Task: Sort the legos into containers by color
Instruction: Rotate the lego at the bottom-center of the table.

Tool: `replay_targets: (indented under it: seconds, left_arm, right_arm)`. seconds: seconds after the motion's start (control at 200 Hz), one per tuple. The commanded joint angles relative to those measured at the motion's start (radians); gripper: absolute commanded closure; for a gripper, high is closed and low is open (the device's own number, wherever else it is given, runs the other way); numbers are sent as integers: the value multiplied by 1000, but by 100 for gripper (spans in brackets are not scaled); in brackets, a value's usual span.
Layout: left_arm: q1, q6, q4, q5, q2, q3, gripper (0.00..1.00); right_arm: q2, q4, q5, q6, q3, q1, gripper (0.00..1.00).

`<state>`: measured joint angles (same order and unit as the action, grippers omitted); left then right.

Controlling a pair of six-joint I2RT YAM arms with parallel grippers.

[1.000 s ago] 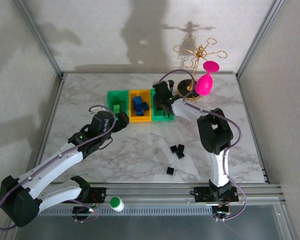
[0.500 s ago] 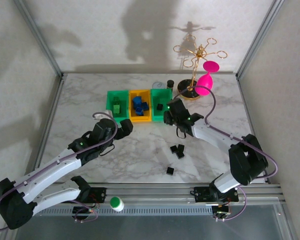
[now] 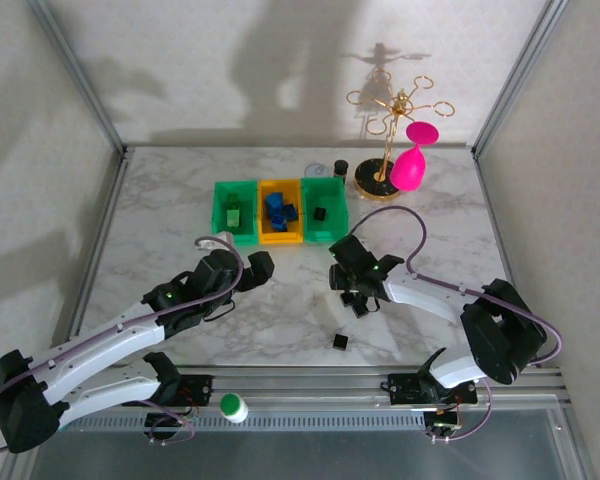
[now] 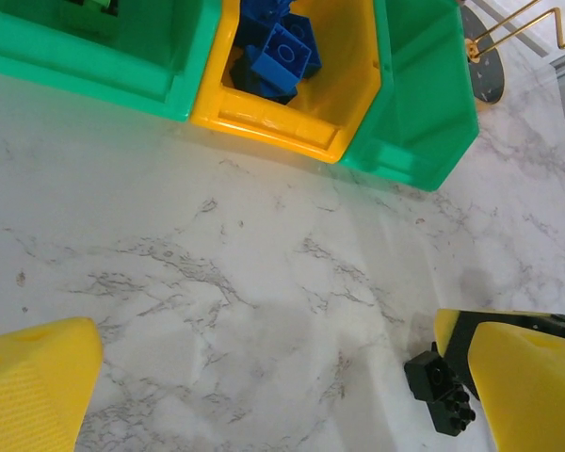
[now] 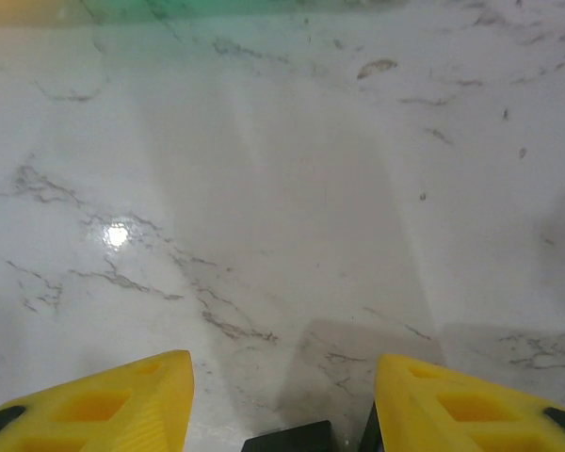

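The yellow bin [image 3: 280, 238] holds the blue legos [image 3: 278, 208]. The green bin on its left [image 3: 235, 238] holds a green lego [image 3: 233, 212]. The green bin on its right [image 3: 325, 237] holds one black lego [image 3: 321, 213]. So each color gets its own home.

More black legos [image 3: 360, 309] lie loose on the desk [image 3: 160, 200], in front of the yellow bin and off to its right. The right gripper [image 3: 345, 283] hangs over them with its fingers apart, holding nothing. I think it wants one. The left gripper [image 3: 263, 268] hovers in front of the yellow bin, wide apart and empty.
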<state>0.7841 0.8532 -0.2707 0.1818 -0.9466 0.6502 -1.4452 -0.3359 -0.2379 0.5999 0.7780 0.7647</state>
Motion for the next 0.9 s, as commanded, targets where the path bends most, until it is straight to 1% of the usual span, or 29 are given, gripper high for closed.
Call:
replay_targets:
  seconds: [0.0,0.265,0.516,0.596,0.681,0.896]
  left_arm:
    - [10,17,-7,40,15,-6,0]
    - [12,19,-19,50,14,2,0]
    - [12,14,-20,51,11,7,0]
    - [12,13,-22,54,9,11,0]
    - [12,12,-24,54,11,12,0]
    - [12,10,-37,65,18,16,0]
  right_arm:
    - [-41,16,3,11,-6,13,46]
    - [-108,15,0,-3,8,57,44]
    - [-82,-34,-1,30,-5,102,44]
    - [-80,-69,-23,44,4,125,44]
    - [-77,-113,-48,64,14,138,43]
    - [-71,-159,-50,108,32,186,39]
